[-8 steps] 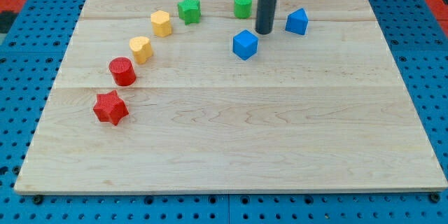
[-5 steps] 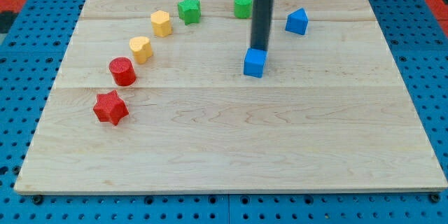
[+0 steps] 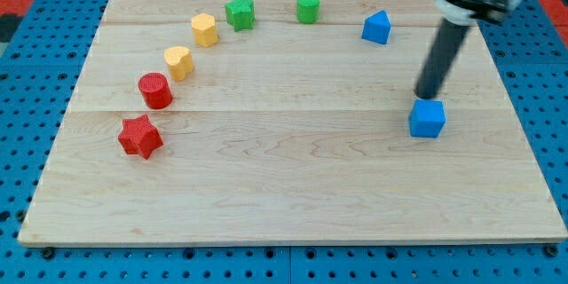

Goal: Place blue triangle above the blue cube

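The blue triangle [image 3: 376, 27] sits near the board's top right. The blue cube [image 3: 427, 118] lies lower and further to the view's right, at mid-height of the board. My tip [image 3: 428, 97] rests just above the cube's top edge, touching or nearly touching it. The dark rod rises from there toward the view's top right. The triangle is up and left of the cube, well apart from it.
A curved row of blocks runs along the board's left and top: red star [image 3: 139, 136], red cylinder [image 3: 155, 90], yellow heart [image 3: 179, 62], yellow hexagon [image 3: 204, 29], green star [image 3: 240, 11], green cylinder [image 3: 308, 7]. The wooden board [image 3: 293, 195] lies on a blue pegboard.
My tip has pushed the blue cube down and far to the view's right, from the board's middle top to its right side. The other blocks have not moved.
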{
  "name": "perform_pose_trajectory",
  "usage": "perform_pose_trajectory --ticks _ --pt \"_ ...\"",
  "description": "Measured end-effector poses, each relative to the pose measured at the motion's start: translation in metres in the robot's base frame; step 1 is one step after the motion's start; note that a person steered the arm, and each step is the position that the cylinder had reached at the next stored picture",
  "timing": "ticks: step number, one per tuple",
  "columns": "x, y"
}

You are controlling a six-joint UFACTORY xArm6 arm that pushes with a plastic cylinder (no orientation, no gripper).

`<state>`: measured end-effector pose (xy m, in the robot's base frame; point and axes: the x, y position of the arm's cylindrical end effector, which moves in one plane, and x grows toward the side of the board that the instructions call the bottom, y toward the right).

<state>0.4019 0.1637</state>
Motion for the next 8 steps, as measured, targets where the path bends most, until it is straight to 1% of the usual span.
perform_pose_trajectory --ticks 1,2,3,4,5,6,7,8 --pt "-0.059 0.037" --pt "-0.127 0.048" --pt "-0.136 -0.026" --pt "-0.112 -0.046" --pt "-0.096 -0.052" --pt "-0.118 -0.070" --pt "-0.107 -0.091" --pt "-0.082 -0.093"
